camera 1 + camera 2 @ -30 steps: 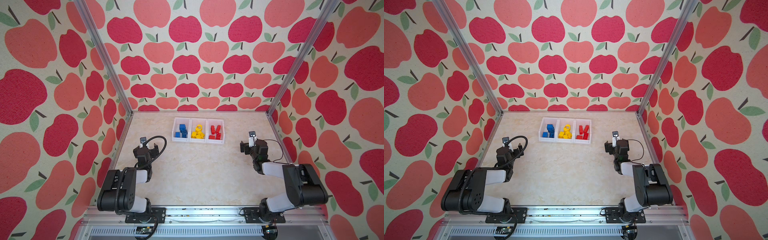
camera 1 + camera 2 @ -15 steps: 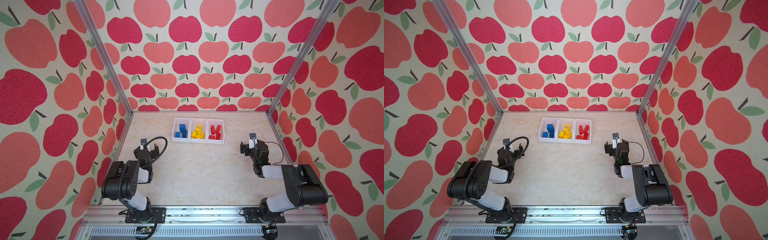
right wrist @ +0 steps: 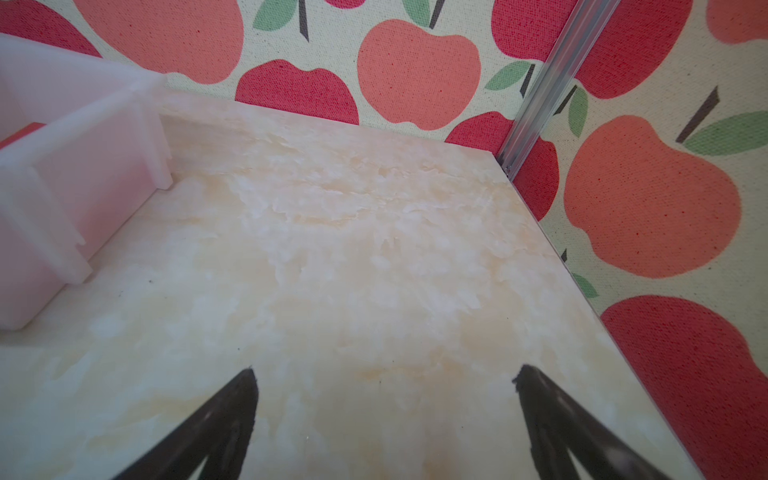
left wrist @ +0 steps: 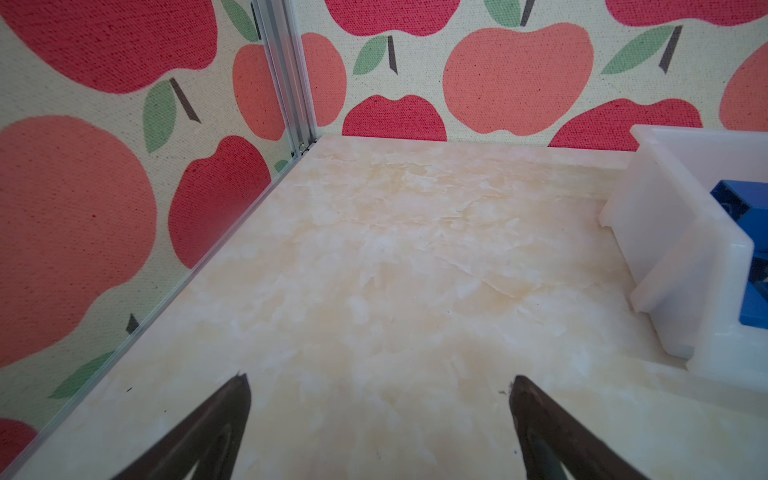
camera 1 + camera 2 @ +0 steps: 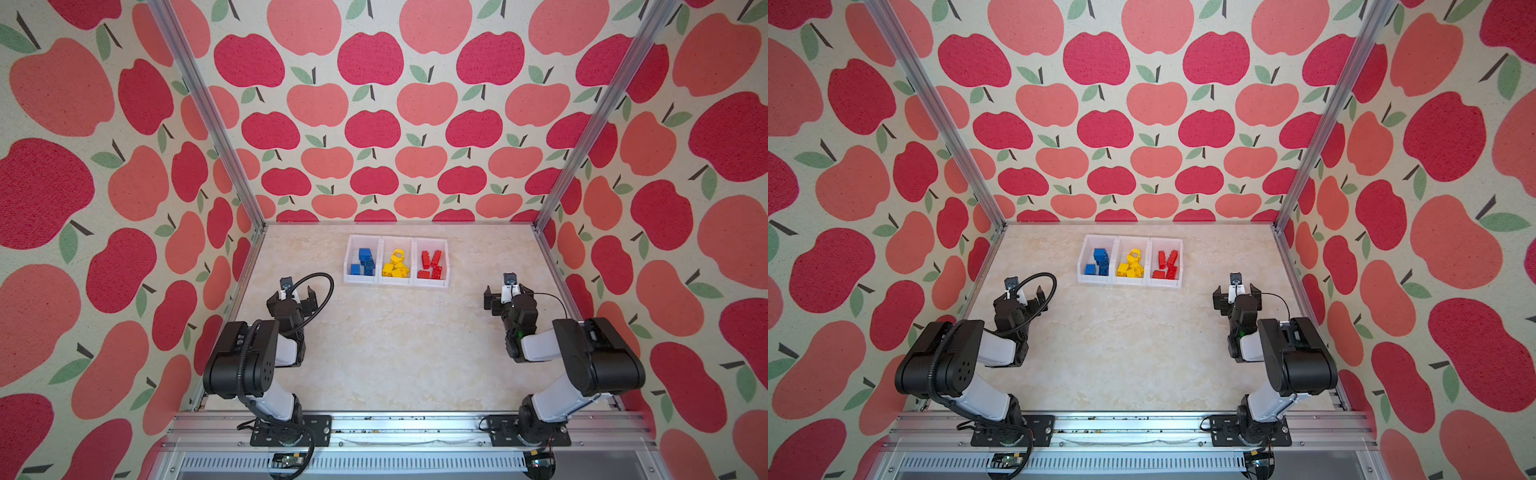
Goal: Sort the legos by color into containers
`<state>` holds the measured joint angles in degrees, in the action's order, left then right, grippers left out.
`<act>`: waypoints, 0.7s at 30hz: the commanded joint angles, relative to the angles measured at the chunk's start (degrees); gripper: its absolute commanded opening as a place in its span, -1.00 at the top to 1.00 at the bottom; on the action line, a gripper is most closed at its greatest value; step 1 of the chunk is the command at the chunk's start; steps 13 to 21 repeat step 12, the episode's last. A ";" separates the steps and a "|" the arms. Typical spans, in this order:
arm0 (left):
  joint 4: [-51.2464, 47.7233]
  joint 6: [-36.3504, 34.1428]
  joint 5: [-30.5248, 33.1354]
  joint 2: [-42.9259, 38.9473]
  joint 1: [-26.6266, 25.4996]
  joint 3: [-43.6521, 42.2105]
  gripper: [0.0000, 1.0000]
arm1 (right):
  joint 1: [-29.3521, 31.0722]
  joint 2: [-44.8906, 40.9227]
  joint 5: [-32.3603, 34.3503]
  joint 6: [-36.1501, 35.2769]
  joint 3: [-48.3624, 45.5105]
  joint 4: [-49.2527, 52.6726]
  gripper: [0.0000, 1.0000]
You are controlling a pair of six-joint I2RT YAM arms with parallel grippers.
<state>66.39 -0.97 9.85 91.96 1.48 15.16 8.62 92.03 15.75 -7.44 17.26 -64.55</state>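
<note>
The containers point(image 5: 396, 281) point(image 5: 1128, 282) are three joined white bins at the back middle of the table. In both top views the legos lie inside them: blue point(image 5: 364, 262) point(image 5: 1099, 262) in the left bin, yellow point(image 5: 395, 264) point(image 5: 1132, 264) in the middle one, red point(image 5: 431, 264) point(image 5: 1167, 264) in the right one. My left gripper point(image 5: 292, 296) point(image 5: 1020, 296) point(image 4: 380, 380) is open and empty, low over the table, left of and nearer than the bins. My right gripper point(image 5: 508, 293) point(image 5: 1236, 293) point(image 3: 386, 372) is open and empty, right of the bins. In the left wrist view a bin wall point(image 4: 685, 257) and a blue lego point(image 4: 744, 199) show.
Apple-patterned walls with metal corner posts point(image 5: 208, 112) point(image 5: 598, 112) close the table in on three sides. In the right wrist view the right bin's wall point(image 3: 83, 166) stands off to one side. A metal rail point(image 5: 395, 419) runs along the front edge.
The left arm's elbow has lifted and its upper link has swung a little. The right gripper has sunk slightly toward the table. Both grippers have stayed open and empty.
</note>
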 commanded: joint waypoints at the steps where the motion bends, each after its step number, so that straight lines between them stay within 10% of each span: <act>1: 2.08 0.51 -0.27 0.93 0.46 -0.39 -0.99 | 0.69 0.63 4.02 1.09 -0.07 -2.64 -0.99; 21: 2.36 0.64 0.09 1.25 0.54 -0.44 -0.99 | 0.70 0.60 4.99 1.30 0.28 -1.90 -0.99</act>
